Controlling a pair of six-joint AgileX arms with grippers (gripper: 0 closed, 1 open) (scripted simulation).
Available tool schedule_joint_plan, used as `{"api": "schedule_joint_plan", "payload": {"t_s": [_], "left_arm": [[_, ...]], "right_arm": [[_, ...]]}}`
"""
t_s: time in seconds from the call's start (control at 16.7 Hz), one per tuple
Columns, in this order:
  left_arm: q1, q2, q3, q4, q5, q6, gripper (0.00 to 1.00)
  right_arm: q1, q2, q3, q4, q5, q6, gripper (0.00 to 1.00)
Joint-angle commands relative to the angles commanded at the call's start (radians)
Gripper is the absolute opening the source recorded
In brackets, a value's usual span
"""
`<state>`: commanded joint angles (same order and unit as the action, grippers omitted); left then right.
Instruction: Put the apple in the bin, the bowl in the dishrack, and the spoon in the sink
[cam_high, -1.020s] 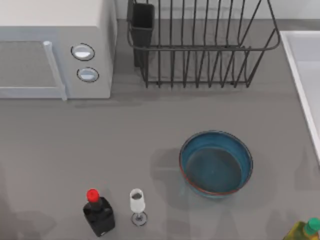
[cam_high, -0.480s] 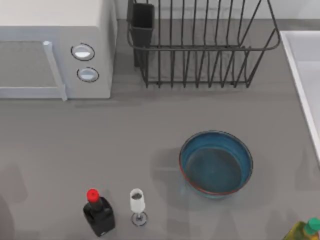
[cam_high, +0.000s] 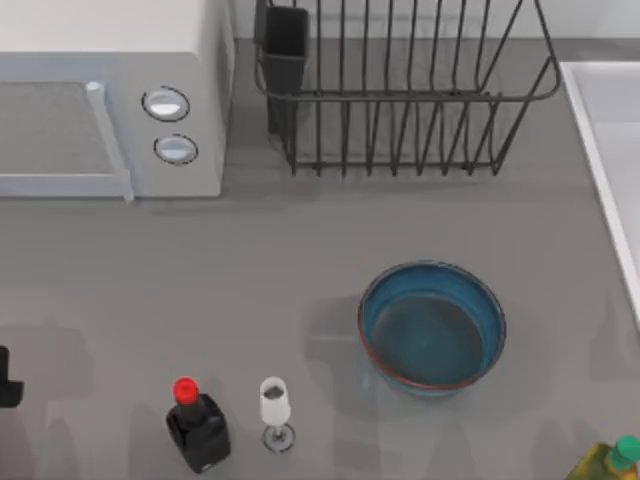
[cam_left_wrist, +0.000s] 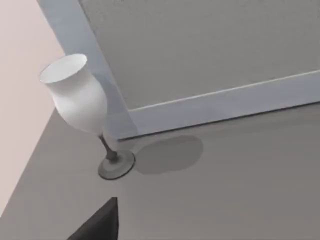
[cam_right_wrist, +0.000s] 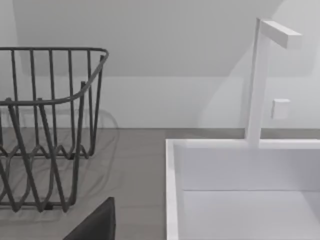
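Observation:
The blue bowl (cam_high: 432, 328) with its reddish rim sits upright on the grey table, right of centre and empty. Behind it, at the back, stands the dark wire dishrack (cam_high: 400, 95) (cam_right_wrist: 45, 125), with a black utensil cup at its left corner. The white sink (cam_high: 612, 150) (cam_right_wrist: 240, 190) runs along the right edge, with a white tap behind it. A dark part of my left arm (cam_high: 5, 378) pokes in at the table's left edge, far from the bowl. One dark fingertip (cam_left_wrist: 97, 227) shows in the left wrist view, another fingertip (cam_right_wrist: 95, 225) in the right wrist view. Apple, spoon and bin are out of view.
A white microwave (cam_high: 110, 100) fills the back left. A black bottle with a red cap (cam_high: 195, 425) and a white wine glass (cam_high: 275, 408) (cam_left_wrist: 75, 100) stand near the front left. A yellow-green bottle (cam_high: 610, 460) is at the front right corner.
A dark part of my left arm has come into the top view at the left edge, and the shadows there have shifted. The bowl and the other items have not moved.

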<state>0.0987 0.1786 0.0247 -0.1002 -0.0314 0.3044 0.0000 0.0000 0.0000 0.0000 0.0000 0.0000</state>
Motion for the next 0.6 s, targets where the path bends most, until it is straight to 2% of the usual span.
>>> {"api": "schedule_joint_plan", "payload": {"t_s": [0.18, 0.3, 0.6], "left_arm": [[-0.059, -0.109, -0.019, 0.062, 0.019, -0.195, 1.00], [-0.085, -0.155, -0.023, 0.088, 0.027, -0.269, 1.00], [-0.099, -0.179, -0.025, 0.100, 0.031, -0.304, 1.00]], "right_arm": [[0.000, 0.000, 0.000, 0.000, 0.000, 0.000, 1.00], [0.000, 0.000, 0.000, 0.000, 0.000, 0.000, 1.00], [0.000, 0.000, 0.000, 0.000, 0.000, 0.000, 1.00]]}}
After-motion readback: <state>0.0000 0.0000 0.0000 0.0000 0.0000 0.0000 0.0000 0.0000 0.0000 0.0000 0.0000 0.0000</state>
